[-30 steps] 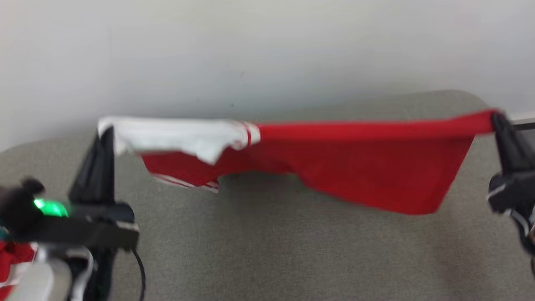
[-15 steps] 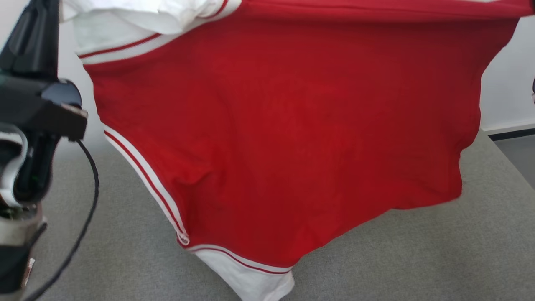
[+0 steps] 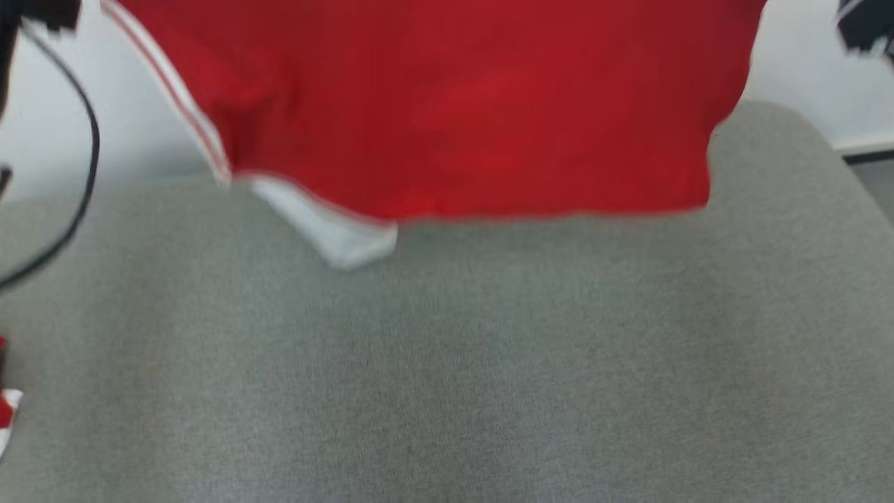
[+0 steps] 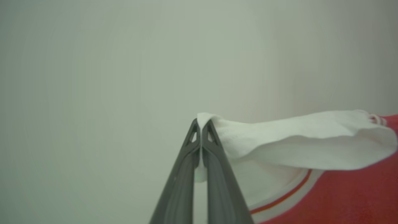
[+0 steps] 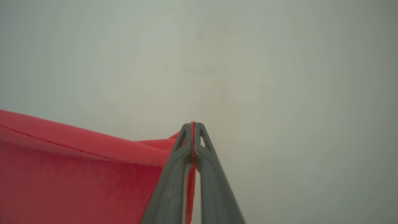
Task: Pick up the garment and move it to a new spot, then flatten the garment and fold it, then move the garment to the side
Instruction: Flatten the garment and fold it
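Note:
The garment (image 3: pixel 447 105) is a red shirt with white striped trim. It hangs spread wide across the top of the head view, its lower hem clear above the grey surface (image 3: pixel 447 363). A white sleeve end (image 3: pixel 335 237) dangles lowest at the left. In the left wrist view my left gripper (image 4: pixel 200 123) is shut on a white edge of the garment (image 4: pixel 295 140). In the right wrist view my right gripper (image 5: pixel 192 126) is shut on a red corner of the garment (image 5: pixel 77 168), the cloth pinched between the fingertips.
A pale wall (image 3: pixel 796 91) stands behind the grey padded surface, whose rounded right edge (image 3: pixel 831 147) drops to a dark floor strip. A black cable (image 3: pixel 77 175) loops down at the left. A bit of red and white cloth (image 3: pixel 5 412) shows at the lower left edge.
The garment has risen in the head view: its hem, low over the surface half a second ago, now hangs near the top. Both gripper bodies have gone up toward the frame's corners.

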Controlling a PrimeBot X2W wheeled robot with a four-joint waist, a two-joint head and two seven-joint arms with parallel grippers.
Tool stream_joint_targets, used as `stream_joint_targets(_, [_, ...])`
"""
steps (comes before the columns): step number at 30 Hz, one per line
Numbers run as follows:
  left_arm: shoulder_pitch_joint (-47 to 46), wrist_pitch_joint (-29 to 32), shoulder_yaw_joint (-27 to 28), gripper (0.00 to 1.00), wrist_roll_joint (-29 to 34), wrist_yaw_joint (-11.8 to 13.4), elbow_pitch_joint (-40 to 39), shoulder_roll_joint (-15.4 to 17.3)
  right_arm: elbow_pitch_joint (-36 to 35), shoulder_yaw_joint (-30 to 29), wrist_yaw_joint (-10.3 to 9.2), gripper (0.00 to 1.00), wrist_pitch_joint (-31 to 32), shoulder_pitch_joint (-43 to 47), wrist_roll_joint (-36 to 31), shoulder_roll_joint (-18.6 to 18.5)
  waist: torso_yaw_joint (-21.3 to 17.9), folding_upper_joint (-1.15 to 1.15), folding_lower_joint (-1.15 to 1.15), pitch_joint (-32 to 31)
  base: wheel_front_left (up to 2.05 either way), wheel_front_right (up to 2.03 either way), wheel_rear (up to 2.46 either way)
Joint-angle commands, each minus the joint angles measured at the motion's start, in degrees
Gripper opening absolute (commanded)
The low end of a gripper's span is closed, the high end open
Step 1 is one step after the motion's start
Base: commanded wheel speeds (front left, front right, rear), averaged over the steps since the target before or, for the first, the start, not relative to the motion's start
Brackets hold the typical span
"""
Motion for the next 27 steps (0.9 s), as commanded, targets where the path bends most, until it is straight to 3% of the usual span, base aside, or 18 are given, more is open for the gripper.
stream_joint_targets(1, [-2.5,-2.0,-0.4,0.0,1.3,0.0,2.5,-0.6,1.8,0.4,-0.08,0.0,-1.6,-2.5,-1.3,0.7,2.1,0.0,-0.01,8.4,0.0,0.0,0.0])
stream_joint_targets(6, [-18.5,-11.4,-3.4,0.0,9.1,1.4,15.2,-3.9,15.3,-0.4,-0.08,0.0,-12.2,-17.6,-7.7,5.6,2.3,0.0,-0.01,18.6,0.0,0.0,0.0])
stream_joint_targets(8, [-22.3,-12.0,-3.3,0.0,10.8,2.1,15.4,-4.7,17.9,-1.1,-0.08,0.0,-13.2,-21.1,-9.4,6.7,2.4,0.0,-0.01,22.4,0.0,0.0,0.0])
stream_joint_targets(11, [-22.7,-12.0,-1.7,0.0,11.7,3.3,9.8,-6.0,18.8,-3.0,-0.07,0.0,-13.5,-24.2,-11.1,6.9,3.4,0.0,-0.01,27.7,0.0,0.0,0.0])
stream_joint_targets(15, [-17.2,-12.0,0.9,0.0,10.9,2.6,3.6,-7.8,17.5,-5.0,-0.07,0.0,-13.5,-20.6,-12.6,6.8,5.1,0.0,-0.01,31.8,0.0,0.0,0.0])
stream_joint_targets(18, [-11.7,-12.0,3.2,0.0,10.0,0.5,-0.5,-8.9,16.7,-6.6,-0.07,0.0,-13.5,-16.9,-11.7,6.8,6.0,0.0,-0.01,33.4,0.0,0.0,0.0])
stream_joint_targets(26, [14.3,-12.0,7.9,0.0,6.2,-4.0,-13.2,-10.8,11.9,-7.3,-0.07,0.0,-13.5,-0.9,-9.1,5.7,7.0,0.0,-0.01,29.8,0.0,0.0,0.0])
stream_joint_targets(27, [14.3,-12.0,7.9,0.0,6.2,-4.0,-13.2,-10.8,11.9,-7.3,-0.07,0.0,-13.5,-0.9,-9.1,5.7,7.0,0.0,-0.01,29.8,0.0,0.0,0.0])
